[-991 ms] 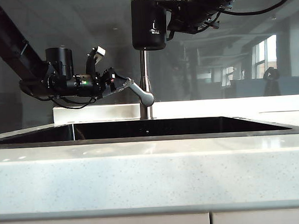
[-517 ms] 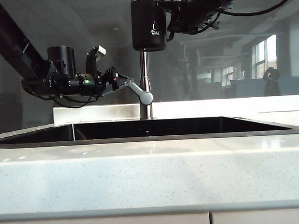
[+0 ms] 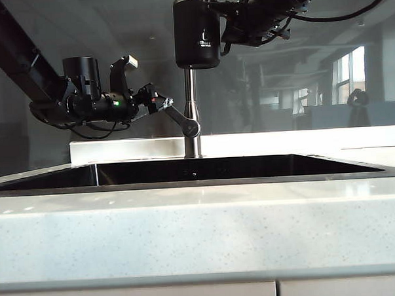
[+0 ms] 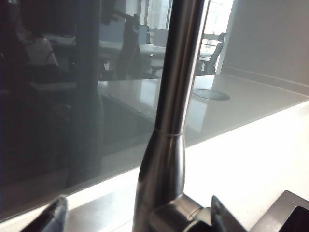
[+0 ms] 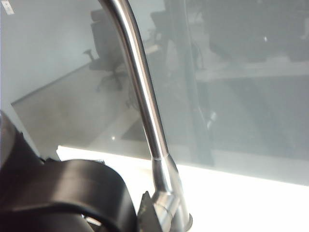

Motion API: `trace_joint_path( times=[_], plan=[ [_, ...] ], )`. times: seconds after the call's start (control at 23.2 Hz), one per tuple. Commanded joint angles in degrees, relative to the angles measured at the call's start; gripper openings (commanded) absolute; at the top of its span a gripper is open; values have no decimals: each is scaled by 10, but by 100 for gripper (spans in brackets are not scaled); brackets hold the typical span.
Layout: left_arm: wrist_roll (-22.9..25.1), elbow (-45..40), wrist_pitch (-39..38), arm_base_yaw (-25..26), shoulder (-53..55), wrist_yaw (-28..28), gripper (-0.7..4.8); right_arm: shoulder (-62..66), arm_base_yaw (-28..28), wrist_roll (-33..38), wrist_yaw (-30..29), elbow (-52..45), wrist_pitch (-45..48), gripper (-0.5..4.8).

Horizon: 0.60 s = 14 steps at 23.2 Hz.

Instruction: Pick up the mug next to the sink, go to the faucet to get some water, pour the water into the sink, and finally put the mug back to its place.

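- A pale speckled countertop point(image 3: 201, 233) fills the lower half of the exterior view, with a seam of cabinet fronts along its lower edge; behind it stands a dark glass wall point(image 3: 312, 64) that mirrors an office with windows and chairs.
- The sink point(image 3: 238, 167) is a wide, dark recessed basin set into the countertop, with a thin steel rim running across the view.
- The faucet point(image 3: 192, 122) rises as a thin steel pipe from the back ledge just behind the sink; its lever point(image 3: 182, 120) slants up toward the left.
- The mug point(image 3: 196, 31), matte black with a small white logo, hangs upright high above the sink, in front of the upper part of the faucet pipe.
- The right gripper point(image 3: 226, 22) reaches in from the upper right and is clenched on the mug at its right side.
- The left gripper point(image 3: 160, 104) is level at the left of the faucet, its jaws spread, with its fingertips point(image 4: 58, 212) on either side of the lever's free end; whether they touch the lever cannot be told.
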Motion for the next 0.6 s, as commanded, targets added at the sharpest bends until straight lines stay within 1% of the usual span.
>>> trace_joint_path(
  times=[0.04, 0.17, 0.22, 0.34, 0.43, 0.6],
  plan=[
    [1, 0, 3, 8, 0, -41, 369, -10, 0, -6, -3, 7, 21, -8],
    [-2, 0, 21, 8, 0, -41, 368, -11, 0, -155, 10, 7, -1, -8],
    [-9, 0, 33, 8, 0, -41, 368, -13, 0, -222, 31, 7, -14, -8],
    [-10, 0, 54, 8, 0, -42, 368, -20, 0, -333, 98, 7, -19, -8],
    [-10, 0, 60, 8, 0, -42, 368, -26, 0, -423, 131, 7, -21, -8],
    [-10, 0, 63, 8, 0, -43, 368, -29, 0, -587, 141, 7, -16, -8]
  ],
)
